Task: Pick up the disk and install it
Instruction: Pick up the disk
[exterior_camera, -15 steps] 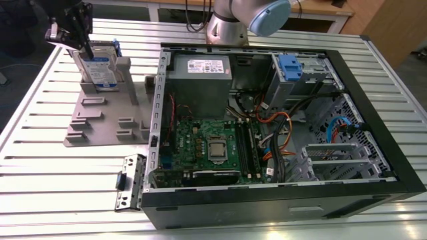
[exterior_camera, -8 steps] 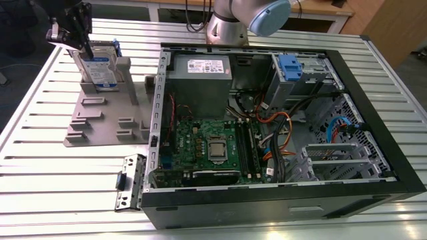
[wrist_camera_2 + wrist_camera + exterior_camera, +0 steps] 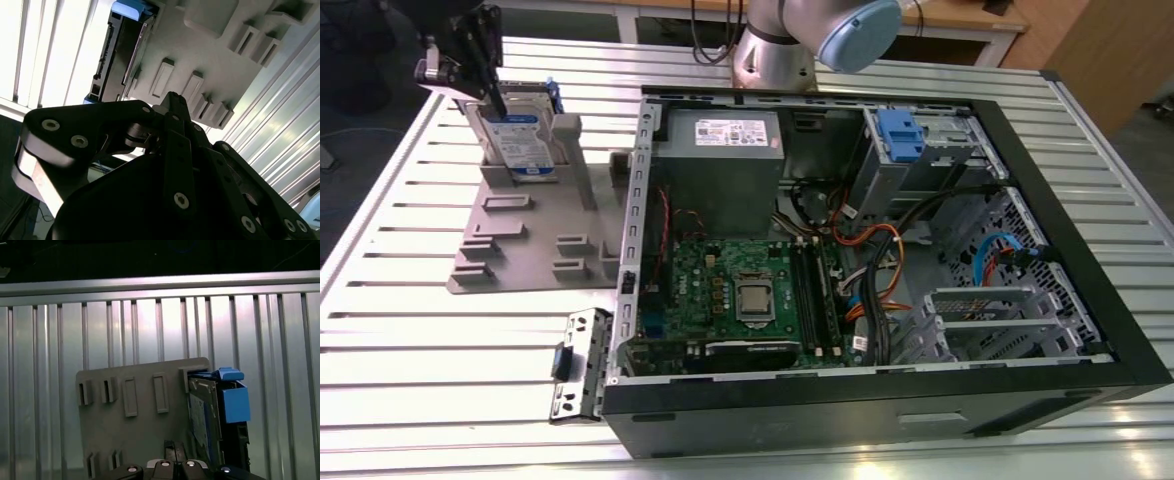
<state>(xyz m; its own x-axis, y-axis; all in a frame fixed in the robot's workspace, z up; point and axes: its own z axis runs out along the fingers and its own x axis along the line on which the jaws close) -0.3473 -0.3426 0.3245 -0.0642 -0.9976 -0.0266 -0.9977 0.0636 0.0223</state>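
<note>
end effector (image 3: 487, 85) hangs at the far corner of the table (image 3: 427, 400), on the exterior view's left, right over the top edge of the disk (image 3: 520, 135). contact with the disk: can't tell from here. open or closed: closed.

disk stands on edge in a slot of the grey holder plate (image 3: 520, 235), label facing the camera in the exterior view, blue caddy around it. the plate lies flat on the table just beside the open computer case (image 3: 854, 410), on the exterior view's left of it.

second wrist view: end effector (image 3: 172, 100) in front of the holder plate (image 3: 210, 55), disk (image 3: 122, 55) off to one side of it. first wrist view: disk (image 3: 205, 415) upright at the edge of the holder plate (image 3: 130, 430).

inside the case: grey power supply (image 3: 716, 160), motherboard (image 3: 720, 285), blue-fronted drive bay (image 3: 898, 130). loose silver-grey bracket (image 3: 580, 365) lies on the table beside the case.
</note>
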